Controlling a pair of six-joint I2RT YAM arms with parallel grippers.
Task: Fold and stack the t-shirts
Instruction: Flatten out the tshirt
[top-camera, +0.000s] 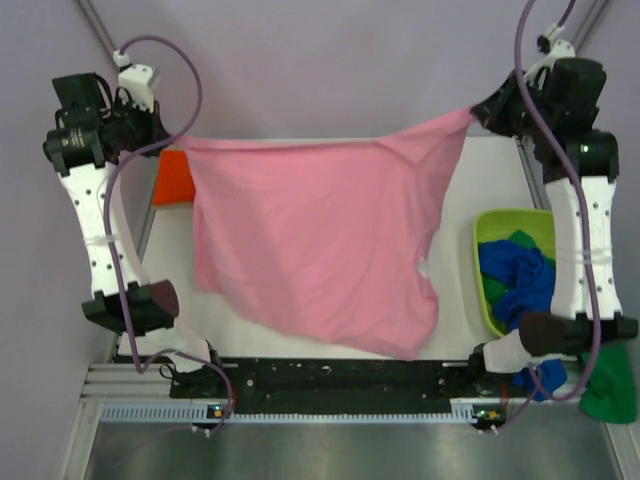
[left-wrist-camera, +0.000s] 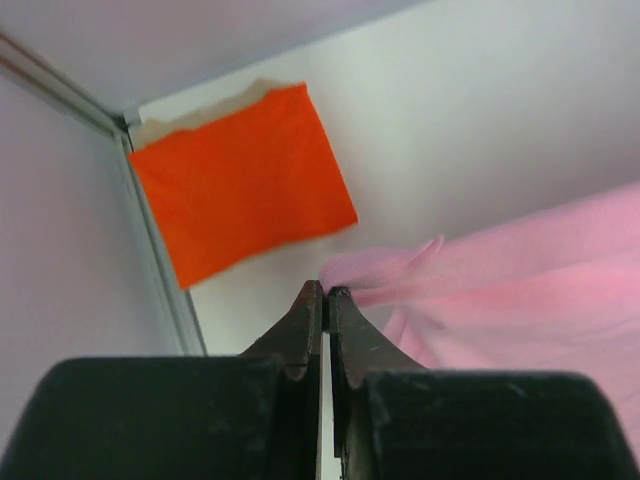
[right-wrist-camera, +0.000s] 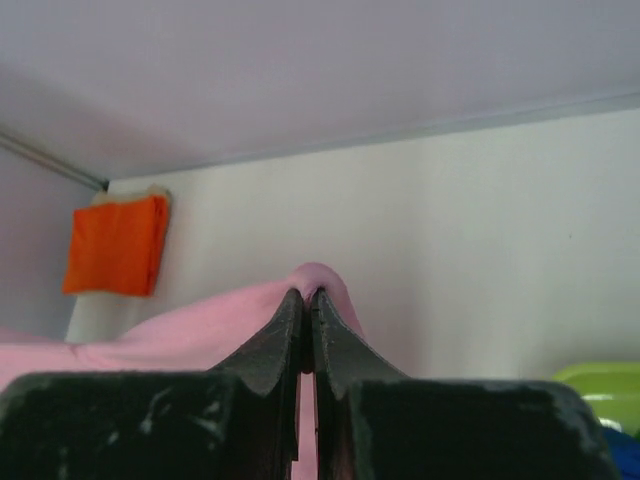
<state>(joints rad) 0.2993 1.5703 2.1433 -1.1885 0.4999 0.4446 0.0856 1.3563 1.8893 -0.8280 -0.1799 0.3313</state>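
Unfolded t-shirt (top-camera: 320, 240) between folded t-shirt (top-camera: 172, 178) (far left corner) and tub (top-camera: 495, 226), right

The pink t-shirt (top-camera: 320, 240) hangs spread wide in the air. It is pinched at two upper corners, one in the left gripper (left-wrist-camera: 326, 292) and one in the right gripper (right-wrist-camera: 305, 293), and its lower edge sags toward the near side of the table (top-camera: 170, 270). The orange-red t-shirt (top-camera: 172, 178) lies folded into a flat rectangle at the table's far left corner. A royal blue t-shirt (top-camera: 515, 278) and a dark green t-shirt (top-camera: 521, 240) sit crumpled together in the tub (top-camera: 484, 262) on the right.
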